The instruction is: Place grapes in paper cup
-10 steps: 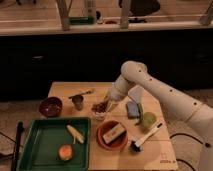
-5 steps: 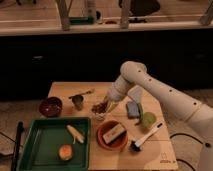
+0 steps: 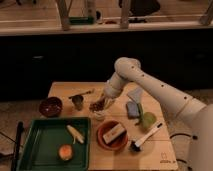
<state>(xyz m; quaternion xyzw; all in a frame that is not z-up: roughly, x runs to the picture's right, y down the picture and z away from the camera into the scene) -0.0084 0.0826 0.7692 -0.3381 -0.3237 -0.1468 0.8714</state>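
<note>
grapes (image 3: 96,105) sit as a dark reddish cluster at the gripper (image 3: 99,103), near the middle of the table (image 3: 150,155) and directly above the paper cup (image 3: 99,116); cannot tell whether they hang clear of the cup rim or touch it. the gripper fingers are closed around the grapes. paper cup stands upright just in front of the gripper, toward the front edge. dark metal cup (image 3: 78,102) is to the left of the grapes, with a dark red bowl (image 3: 51,106) by the left edge. green tray (image 3: 45,145) fills the front left corner, holding a corn cob (image 3: 75,133) and an orange fruit (image 3: 65,152). terracotta bowl (image 3: 112,135) lies near the front edge; green cup (image 3: 147,119) toward the right edge.
</note>
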